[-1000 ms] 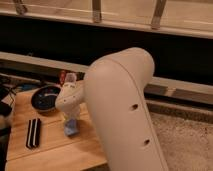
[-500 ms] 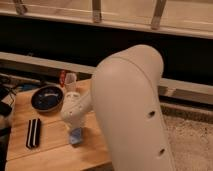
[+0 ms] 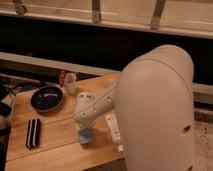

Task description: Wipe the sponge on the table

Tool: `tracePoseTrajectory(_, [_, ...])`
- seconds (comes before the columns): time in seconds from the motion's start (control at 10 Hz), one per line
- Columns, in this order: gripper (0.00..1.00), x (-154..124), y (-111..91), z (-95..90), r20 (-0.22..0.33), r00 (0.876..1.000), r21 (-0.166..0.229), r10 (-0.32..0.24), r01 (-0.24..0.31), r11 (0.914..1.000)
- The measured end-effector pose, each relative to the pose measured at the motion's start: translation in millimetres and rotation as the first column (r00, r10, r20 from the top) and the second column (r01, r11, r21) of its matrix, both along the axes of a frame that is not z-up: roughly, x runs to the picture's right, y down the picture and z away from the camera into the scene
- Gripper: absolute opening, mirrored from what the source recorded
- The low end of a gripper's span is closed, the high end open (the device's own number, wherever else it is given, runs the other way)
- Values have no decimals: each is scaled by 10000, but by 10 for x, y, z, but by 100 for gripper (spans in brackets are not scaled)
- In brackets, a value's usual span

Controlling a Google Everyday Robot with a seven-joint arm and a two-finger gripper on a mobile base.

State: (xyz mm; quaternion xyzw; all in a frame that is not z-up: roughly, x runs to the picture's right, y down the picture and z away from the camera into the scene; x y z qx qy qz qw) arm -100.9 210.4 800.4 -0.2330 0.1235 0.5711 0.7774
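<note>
Light-blue sponge (image 3: 85,137): is held in the gripper, near the counter's near edge, right of centre, between the black striped block and the white bar.
Sponge relative to gripper: directly beneath the gripper (image 3: 85,129), held in its tip; only the near part of the sponge shows below it.
Sponge direction: the visible part is a soft block about as wide as the gripper tip. Its far part is hidden, so its long axis cannot be told.
Gripper: points down at the counter from the end of the white arm (image 3: 155,110). It is closed on the sponge.
Arm: its large white shell fills the right of the view and hides the counter's right end.
White bar (image 3: 114,127): lies just right of the sponge, long axis running near to far, slightly slanted.
Black striped block (image 3: 33,133): well left of the sponge, long axis near to far.
Dark bowl (image 3: 47,98): at the far left of the counter.
Pale cup (image 3: 70,83): upright at the far edge, just right of the bowl.
</note>
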Motion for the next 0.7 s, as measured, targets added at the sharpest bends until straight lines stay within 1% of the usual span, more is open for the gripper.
tracePoseTrajectory(0.1, [0, -53, -14, 25, 19, 10000, -1, -89, 89, 10000])
tracePoseTrajectory(0.2, [0, -191, 6, 29, 16, 9998, -21, -216, 216, 9998])
tracePoseTrajectory(0.3, [0, -320, 31, 2, 59, 9995, -33, -317, 317, 9995])
tracePoseTrajectory(0.4, [0, -392, 61, -19, 102, 9991, -62, -415, 415, 9991])
tracePoseTrajectory(0.7, [0, -309, 114, 4, 57, 9982, -98, -604, 604, 9981])
